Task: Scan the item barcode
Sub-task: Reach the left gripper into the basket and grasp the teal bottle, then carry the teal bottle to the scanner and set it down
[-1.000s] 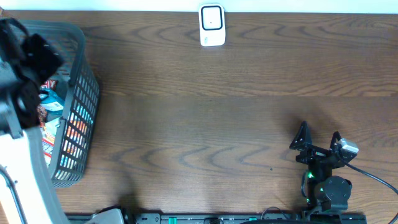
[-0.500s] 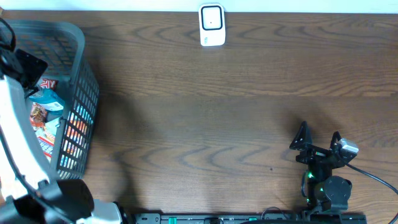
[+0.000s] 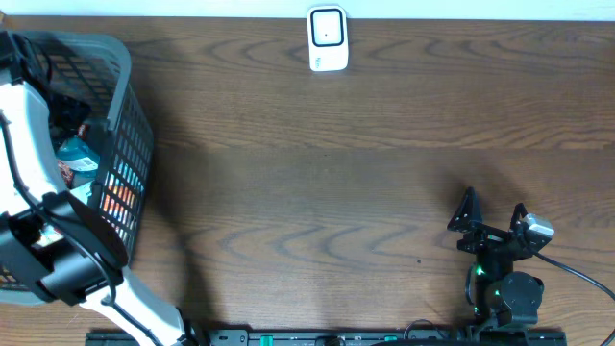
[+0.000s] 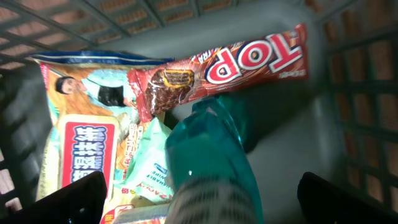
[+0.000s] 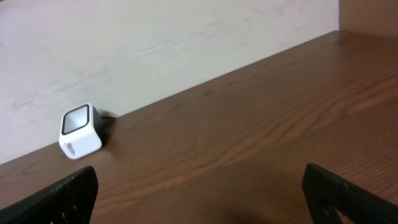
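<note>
A: State of the left fingers?
B: Spread wide. The left gripper [image 4: 208,199] is lowered into the basket [image 3: 125,144] with nothing clamped. A teal bottle [image 4: 214,155] is seen between the fingers (contact cannot be told).
A: Other items in there?
B: A red TOP bar [image 4: 230,68] is laid just past the bottle's far end, and a pale green packet is beside it.
A: Right side?
B: The right gripper [image 3: 493,216] is held raised near the front of the worktop [image 3: 336,192], fingers apart, empty. The scanner [image 3: 327,38] is set at the back edge, well apart from the basket.
</note>
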You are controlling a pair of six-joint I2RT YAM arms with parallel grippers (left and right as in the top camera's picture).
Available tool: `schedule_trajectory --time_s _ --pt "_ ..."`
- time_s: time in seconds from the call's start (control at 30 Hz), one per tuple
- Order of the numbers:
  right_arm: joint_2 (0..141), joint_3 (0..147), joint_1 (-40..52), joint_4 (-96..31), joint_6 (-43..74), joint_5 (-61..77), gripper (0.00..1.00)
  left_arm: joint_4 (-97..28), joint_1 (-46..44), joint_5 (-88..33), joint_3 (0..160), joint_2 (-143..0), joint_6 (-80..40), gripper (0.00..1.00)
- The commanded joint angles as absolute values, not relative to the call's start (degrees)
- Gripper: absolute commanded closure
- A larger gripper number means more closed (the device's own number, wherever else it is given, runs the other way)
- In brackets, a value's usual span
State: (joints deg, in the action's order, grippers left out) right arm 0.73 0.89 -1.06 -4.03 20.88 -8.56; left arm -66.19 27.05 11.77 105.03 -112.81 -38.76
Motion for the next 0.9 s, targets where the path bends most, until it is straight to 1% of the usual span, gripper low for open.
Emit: schedule_trajectory --time_s 0.0,0.13,0.17,0.2,0.23,0.27,0.43,0.47,0.53,0.57,0.63,0.87 --pt "0.5 0.7 -1.8 -4.1 21.6 -8.4 0.01 -66.6 27.3 12.0 105.8 -115.1 -39.4 0.02" --pt "0.5 0.7 -1.8 -4.1 21.6 -8.4 0.01 -65.8 27.3 12.0 105.3 -117.1 -39.8 0.01" --pt "0.5 0.7 -1.8 -4.1 21.6 -8.4 0.01 -65.5 27.3 12.0 105.1 -117.4 -39.8 0.03" --pt "0.5 0.7 -1.8 -4.1 21.6 -8.4 0.01 -65.5 27.3 12.0 105.1 -117.7 -39.8 0.09" --pt "0.5 0.7 -1.8 -4.1 21.6 -8.4 0.01 -65.5 27.3 12.0 105.1 -118.0 -39.8 0.22" --pt "0.5 0.7 -1.8 -4.1 21.6 -8.4 0.01 -65.5 27.3 12.0 105.1 -118.4 -39.8 0.31" --pt "0.5 0.7 -1.8 -4.1 21.6 -8.4 0.01 -65.6 27.3 12.1 105.1 -118.7 -39.7 0.57" --pt "0.5 0.7 -1.8 -4.1 21.6 -8.4 0.01 -65.6 27.3 12.1 105.1 -118.7 -39.7 0.60" --pt "0.5 0.7 -1.8 -4.1 21.6 -8.4 0.01 -65.6 27.3 12.1 105.1 -118.7 -39.7 0.70" --pt "0.5 0.7 -1.8 -4.1 21.6 -8.4 0.01 -65.5 27.3 12.1 105.1 -118.6 -39.7 0.73" --pt "0.5 0.7 -1.8 -4.1 21.6 -8.4 0.01 -65.5 27.6 12.1 105.2 -118.1 -39.7 0.74" --pt "0.5 0.7 -1.8 -4.1 21.6 -8.4 0.01 -65.5 29.1 12.1 106.8 -112.0 -38.2 0.74"
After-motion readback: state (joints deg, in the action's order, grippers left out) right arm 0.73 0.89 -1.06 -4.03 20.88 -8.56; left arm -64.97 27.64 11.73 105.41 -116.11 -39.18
